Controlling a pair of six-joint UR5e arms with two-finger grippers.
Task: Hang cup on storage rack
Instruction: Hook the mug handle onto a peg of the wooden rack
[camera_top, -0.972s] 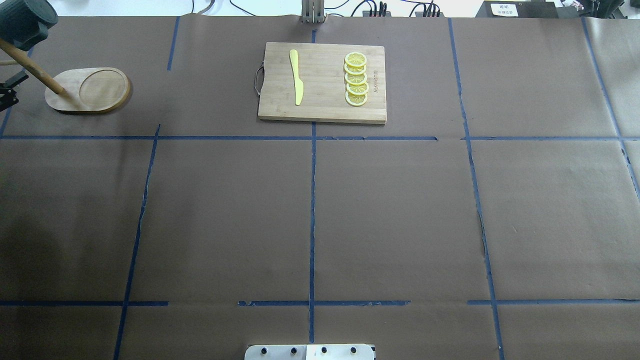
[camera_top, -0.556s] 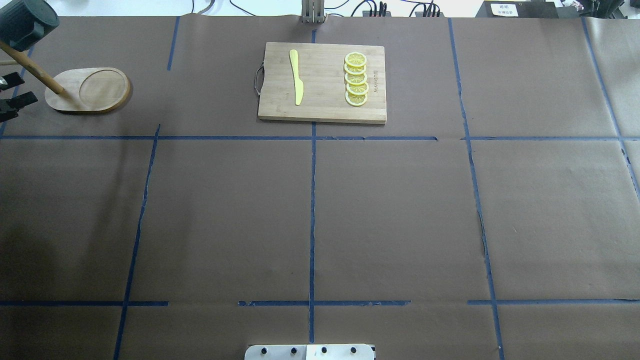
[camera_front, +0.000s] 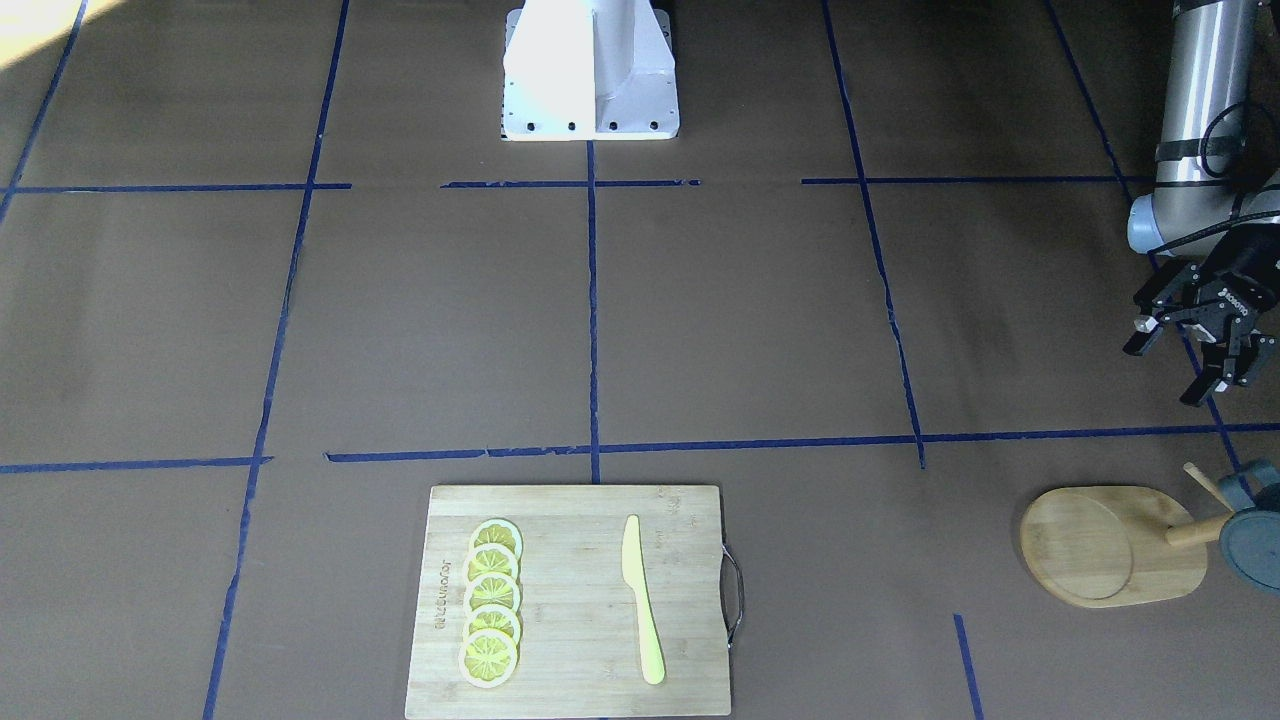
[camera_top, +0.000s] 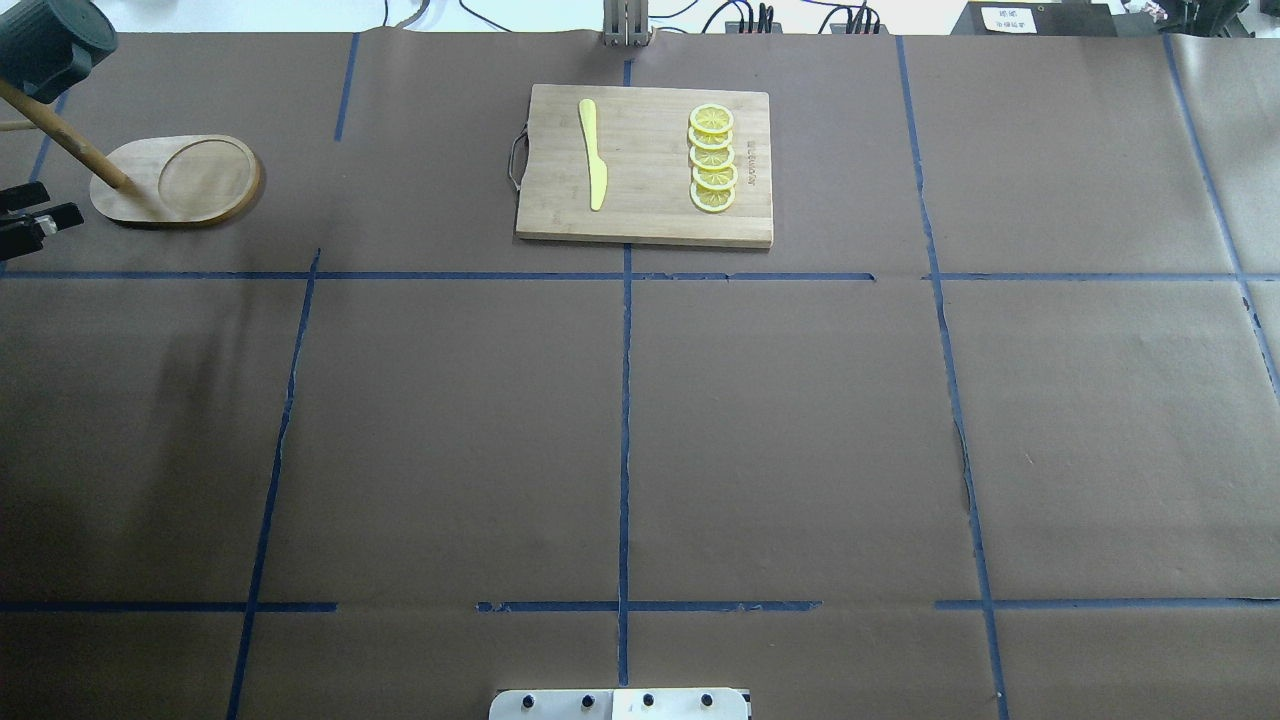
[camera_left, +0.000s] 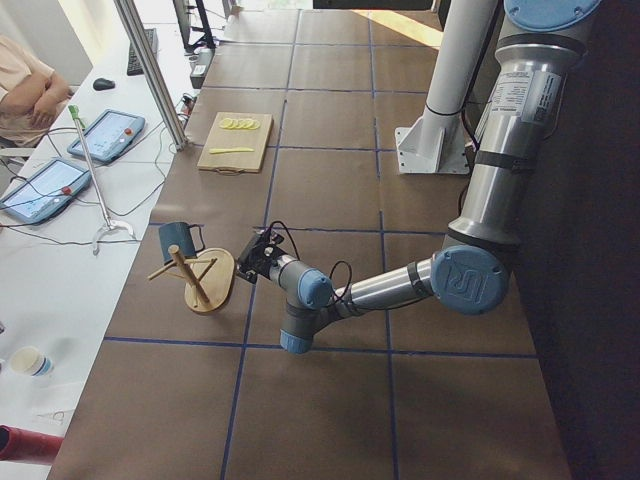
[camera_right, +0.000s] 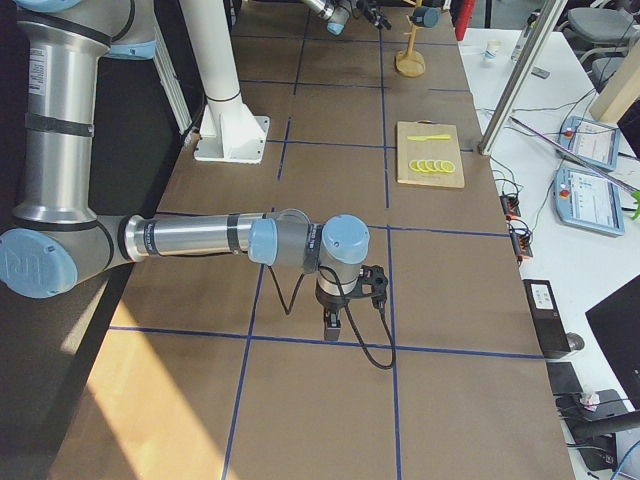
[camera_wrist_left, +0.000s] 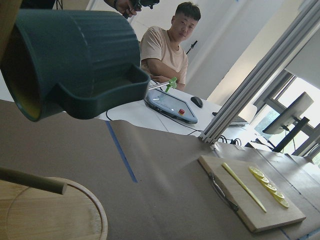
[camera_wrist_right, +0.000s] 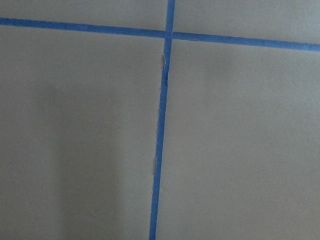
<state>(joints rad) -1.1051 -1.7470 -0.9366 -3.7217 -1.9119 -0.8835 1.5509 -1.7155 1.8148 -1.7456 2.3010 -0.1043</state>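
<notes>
The dark teal ribbed cup (camera_top: 50, 42) hangs with its mouth over a peg, its handle free, of the wooden storage rack (camera_top: 180, 182) at the table's far left. It also shows in the front view (camera_front: 1255, 545), beside the rack's oval base (camera_front: 1095, 548). The left wrist view shows the cup (camera_wrist_left: 75, 55) close up, above a bare peg (camera_wrist_left: 30, 180). My left gripper (camera_front: 1172, 368) is open and empty, a short way from the rack on the robot's side; its fingers (camera_top: 55, 215) show at the overhead view's left edge. My right gripper (camera_right: 335, 320) hovers over bare paper far from the rack; it is open and empty.
A bamboo cutting board (camera_top: 645, 210) with a metal handle lies at the far middle of the table, bearing a yellow knife (camera_top: 592, 155) and several lemon slices (camera_top: 712, 160). The robot's base plate (camera_front: 590, 125) stands at the near edge. A seated operator (camera_wrist_left: 165, 45) shows beyond the table.
My left gripper has moved down, empty. The cup stays hanging on the peg. The right arm has not moved.
</notes>
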